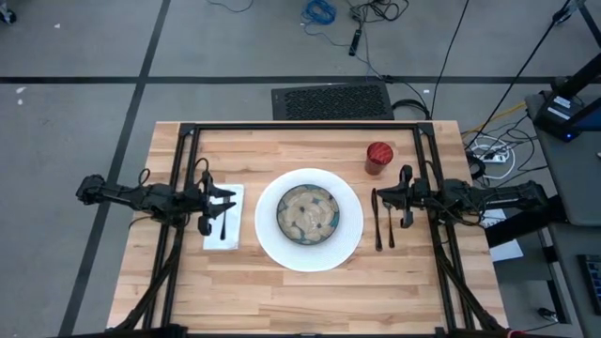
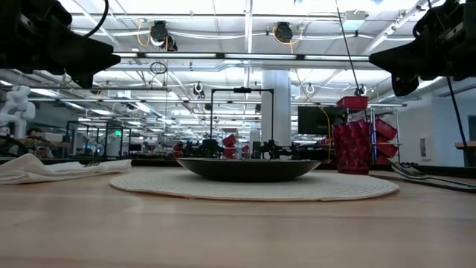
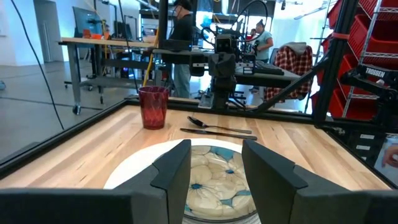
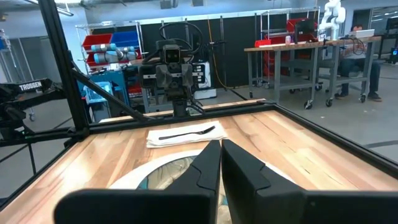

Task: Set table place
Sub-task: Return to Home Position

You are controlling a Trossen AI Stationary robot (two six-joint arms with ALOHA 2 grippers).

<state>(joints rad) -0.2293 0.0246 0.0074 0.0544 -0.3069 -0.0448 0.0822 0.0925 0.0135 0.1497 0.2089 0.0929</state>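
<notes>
I read the pale wooden table as fully laid. The patterned beige-blue bowl sits centred on the big round white placemat. The white cloth napkin at the placemat's 9 o'clock carries the dark fork. The dark knife and spoon lie parallel at 3 o'clock for a diner's right hand, with the small red cup near 2. The left gripper hovers above the napkin, partly open and empty. The right gripper hangs at the spoon's 3 o'clock, fingers shut, also empty. Only parking the arms remains, I judge.

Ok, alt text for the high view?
Place setting on a pale wooden table: round white placemat under a patterned beige-blue bowl, white cloth napkin with black fork left, black knife and spoon right, small red cup beyond. Left pincer hovers over the napkin, right pincer over the cutlery.
</notes>
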